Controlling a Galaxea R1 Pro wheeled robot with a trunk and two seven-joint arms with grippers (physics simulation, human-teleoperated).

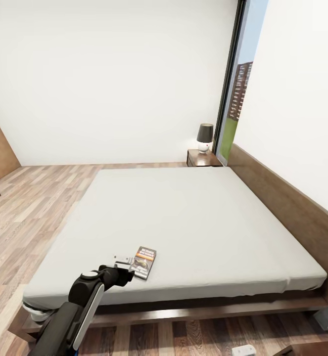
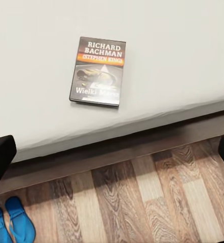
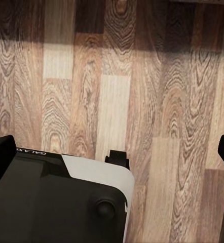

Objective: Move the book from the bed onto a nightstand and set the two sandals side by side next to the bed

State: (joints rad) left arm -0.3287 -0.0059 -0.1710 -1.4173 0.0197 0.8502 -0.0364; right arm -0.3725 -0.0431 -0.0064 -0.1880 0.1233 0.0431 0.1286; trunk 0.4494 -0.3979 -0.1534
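Book (image 2: 98, 71), a small thin paperback with a dark cover and an orange band, lies flat near the edge of the light-grey mattress of our dark-framed bed (image 1: 193, 217), just ahead of our left gripper (image 1: 125, 260), whose fingers (image 2: 0, 157) are spread wide with nothing between them. Two bright blue flat sandals (image 2: 11, 226) lie side by side on the wood-plank floor (image 2: 142, 197) beneath that gripper, while our right gripper's fingers (image 3: 0, 157) are spread over bare planks beside our own dark robot base (image 3: 51, 202).

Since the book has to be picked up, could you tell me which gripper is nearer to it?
Left. The left gripper reaches beside the book; the right gripper hangs over floor.
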